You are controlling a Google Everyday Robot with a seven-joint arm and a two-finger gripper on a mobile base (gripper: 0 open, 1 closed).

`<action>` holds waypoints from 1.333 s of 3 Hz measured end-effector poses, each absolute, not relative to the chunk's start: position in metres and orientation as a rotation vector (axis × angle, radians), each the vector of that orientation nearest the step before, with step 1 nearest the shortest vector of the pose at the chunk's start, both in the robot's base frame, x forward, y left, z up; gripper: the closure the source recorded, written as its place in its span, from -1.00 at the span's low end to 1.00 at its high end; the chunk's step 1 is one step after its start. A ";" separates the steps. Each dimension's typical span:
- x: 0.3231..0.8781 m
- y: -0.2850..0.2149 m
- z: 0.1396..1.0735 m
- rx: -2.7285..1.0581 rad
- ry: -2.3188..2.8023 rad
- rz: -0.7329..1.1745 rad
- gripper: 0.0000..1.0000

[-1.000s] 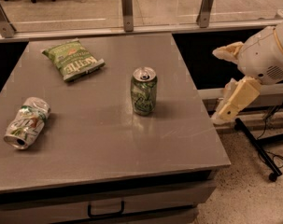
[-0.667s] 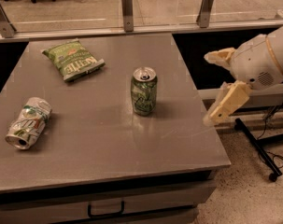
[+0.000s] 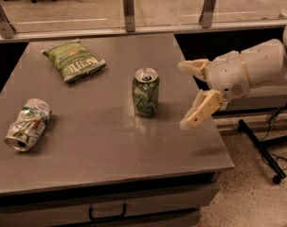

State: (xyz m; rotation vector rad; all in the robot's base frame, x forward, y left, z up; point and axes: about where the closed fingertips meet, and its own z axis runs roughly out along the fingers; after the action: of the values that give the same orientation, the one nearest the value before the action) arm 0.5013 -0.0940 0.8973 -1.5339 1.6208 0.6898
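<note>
A green soda can (image 3: 146, 92) stands upright near the middle of the grey table (image 3: 110, 145). My gripper (image 3: 185, 94) is open at the table's right edge, its two cream fingers spread wide and pointing left toward the can. One finger (image 3: 192, 67) is farther back, the other (image 3: 200, 110) nearer the front. Nothing is between them, and a gap of bare table separates them from the can. The white arm (image 3: 256, 67) reaches in from the right.
A green chip bag (image 3: 73, 60) lies at the table's back left. A crushed can (image 3: 27, 125) lies on its side at the left. A glass railing (image 3: 129, 4) runs behind the table. A drawer handle (image 3: 107, 213) sits below the front edge. A black stand leg (image 3: 261, 148) is on the floor at right.
The gripper has moved left, from beyond the table's right edge to over that edge, closer to the upright can. The objects on the table have not moved.
</note>
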 end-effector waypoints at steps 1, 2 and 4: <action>0.508 -0.068 0.883 -1.475 1.558 0.804 -1.00; 0.521 -0.046 0.878 -1.420 1.505 0.882 -1.00; 0.519 0.001 0.889 -1.446 1.360 1.021 -0.19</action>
State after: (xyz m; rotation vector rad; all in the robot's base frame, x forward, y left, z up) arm 0.5194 0.0007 0.8893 -1.4459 1.3597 1.0206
